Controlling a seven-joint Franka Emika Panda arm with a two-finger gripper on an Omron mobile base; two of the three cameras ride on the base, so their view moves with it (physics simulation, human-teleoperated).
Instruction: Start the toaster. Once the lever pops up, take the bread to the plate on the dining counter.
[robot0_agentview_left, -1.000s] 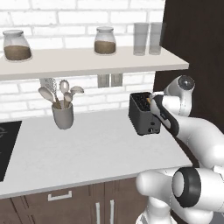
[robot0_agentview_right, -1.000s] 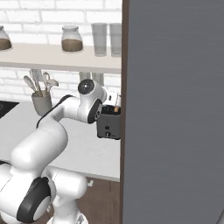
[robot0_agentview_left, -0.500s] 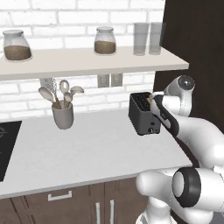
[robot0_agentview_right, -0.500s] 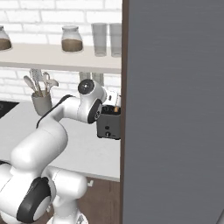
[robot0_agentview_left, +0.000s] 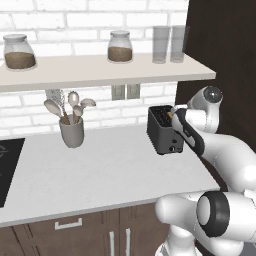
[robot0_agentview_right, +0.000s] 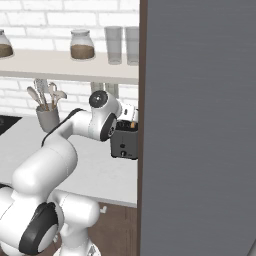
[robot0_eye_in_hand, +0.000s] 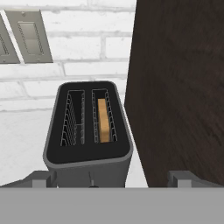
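Note:
The black toaster (robot0_agentview_left: 162, 131) stands on the pale worktop against a dark cabinet side. In the hand view I look down on the toaster (robot0_eye_in_hand: 87, 131); the bread (robot0_eye_in_hand: 103, 120) sits low in its right slot and the left slot is bare. A tan edge of the bread (robot0_agentview_left: 169, 114) peeks out next to my hand. My gripper (robot0_agentview_left: 176, 119) hovers just above the toaster's near end. The gripper (robot0_eye_in_hand: 113, 179) is open, its fingertips (robot0_eye_in_hand: 41, 178) wide apart with nothing between them. The toaster (robot0_agentview_right: 124, 142) sits right behind my wrist. The plate and dining counter are out of view.
A grey utensil cup (robot0_agentview_left: 71, 131) with spoons stands at the left on the worktop (robot0_agentview_left: 100, 175). A shelf (robot0_agentview_left: 100, 70) above carries jars and two glasses. The dark cabinet wall (robot0_eye_in_hand: 179, 87) rises close on the toaster's right. A black cooktop (robot0_agentview_left: 7, 167) lies far left.

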